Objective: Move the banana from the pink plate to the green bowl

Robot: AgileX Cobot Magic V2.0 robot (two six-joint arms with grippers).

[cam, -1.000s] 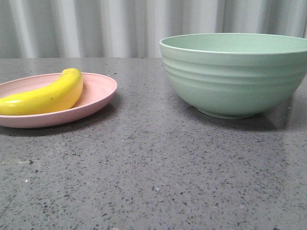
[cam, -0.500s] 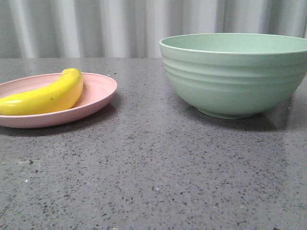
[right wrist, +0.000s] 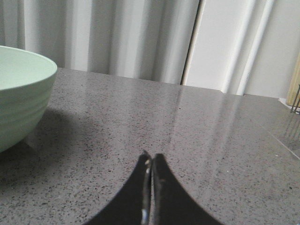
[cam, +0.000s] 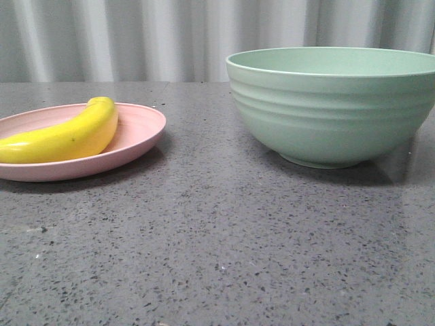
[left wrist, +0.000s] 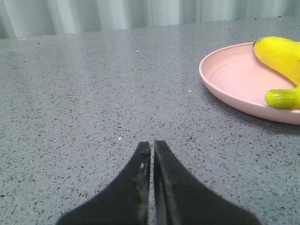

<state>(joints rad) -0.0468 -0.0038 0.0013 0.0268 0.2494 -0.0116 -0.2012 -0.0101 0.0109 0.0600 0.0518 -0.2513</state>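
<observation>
The yellow banana (cam: 64,136) lies on the pink plate (cam: 139,129) at the left of the front view. The green bowl (cam: 333,102) stands at the right, empty as far as I can see. Neither gripper shows in the front view. In the left wrist view my left gripper (left wrist: 152,143) is shut and empty, low over the bare table, with the pink plate (left wrist: 234,79) and the banana (left wrist: 281,56) some way off to one side. In the right wrist view my right gripper (right wrist: 152,155) is shut and empty, with the green bowl (right wrist: 18,93) off to one side.
The table is a dark grey speckled stone top (cam: 217,238). A pale curtain (cam: 136,34) hangs behind it. A thin rack-like object (right wrist: 294,98) shows at the edge of the right wrist view.
</observation>
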